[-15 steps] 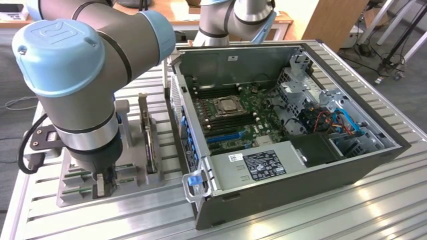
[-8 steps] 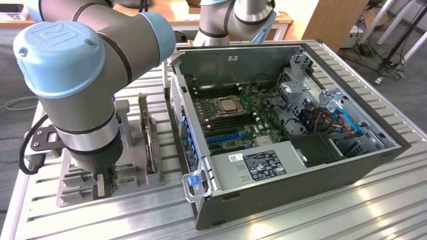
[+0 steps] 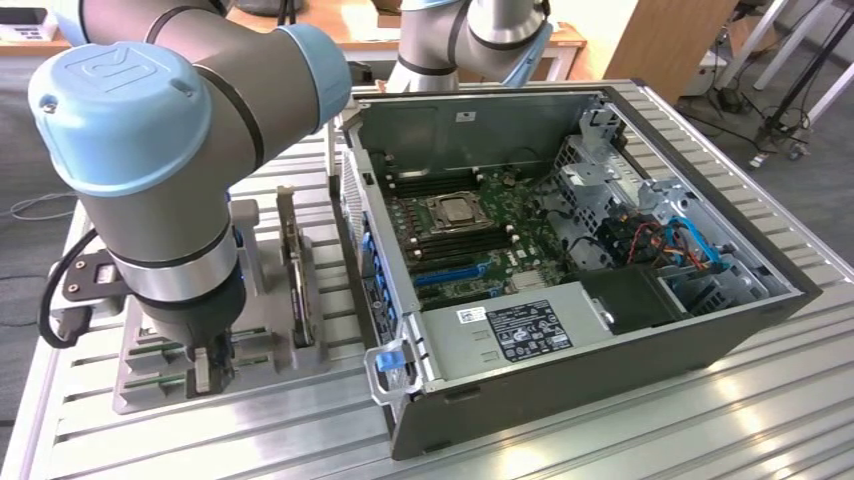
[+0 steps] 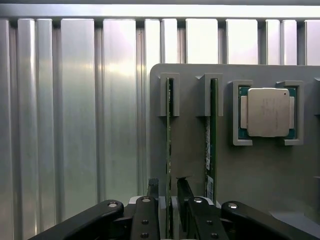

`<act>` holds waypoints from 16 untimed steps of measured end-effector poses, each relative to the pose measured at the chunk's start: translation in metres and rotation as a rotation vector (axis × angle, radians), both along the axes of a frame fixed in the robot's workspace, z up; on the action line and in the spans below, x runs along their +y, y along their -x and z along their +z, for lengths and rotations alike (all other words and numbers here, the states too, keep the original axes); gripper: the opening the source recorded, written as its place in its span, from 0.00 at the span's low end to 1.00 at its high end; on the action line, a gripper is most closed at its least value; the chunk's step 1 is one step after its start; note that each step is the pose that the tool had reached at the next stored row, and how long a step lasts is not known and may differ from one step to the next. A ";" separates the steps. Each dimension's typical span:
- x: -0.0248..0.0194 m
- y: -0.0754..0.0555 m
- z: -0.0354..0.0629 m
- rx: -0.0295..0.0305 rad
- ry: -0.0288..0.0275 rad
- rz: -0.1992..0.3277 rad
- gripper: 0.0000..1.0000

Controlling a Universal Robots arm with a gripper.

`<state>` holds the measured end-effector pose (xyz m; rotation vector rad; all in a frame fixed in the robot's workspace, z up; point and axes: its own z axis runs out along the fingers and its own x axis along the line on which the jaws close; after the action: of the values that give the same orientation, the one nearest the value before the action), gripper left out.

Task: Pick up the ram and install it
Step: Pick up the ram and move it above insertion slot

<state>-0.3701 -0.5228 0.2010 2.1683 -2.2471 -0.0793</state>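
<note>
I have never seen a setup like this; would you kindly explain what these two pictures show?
The grey-and-blue machine is a robot arm. One picture comes from a camera off the arm, the other from a camera on the arm's wrist, looking past its claw. On the ribbed metal table sit an opened computer case and a grey holder carrying a silver processor chip and two green sticks on edge. The open claw straddles one, the ram, gripping nothing yet; the other stick stands beside it.
</note>
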 end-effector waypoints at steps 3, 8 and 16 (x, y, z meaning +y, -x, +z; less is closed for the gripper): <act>0.0000 0.000 -0.0017 0.0002 0.0002 0.000 0.30; 0.0011 0.000 -0.0021 -0.0001 -0.0001 0.000 0.30; 0.0028 0.000 -0.0021 -0.0001 -0.0001 0.000 0.30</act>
<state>-0.3703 -0.5201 0.1989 2.1684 -2.2472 -0.0793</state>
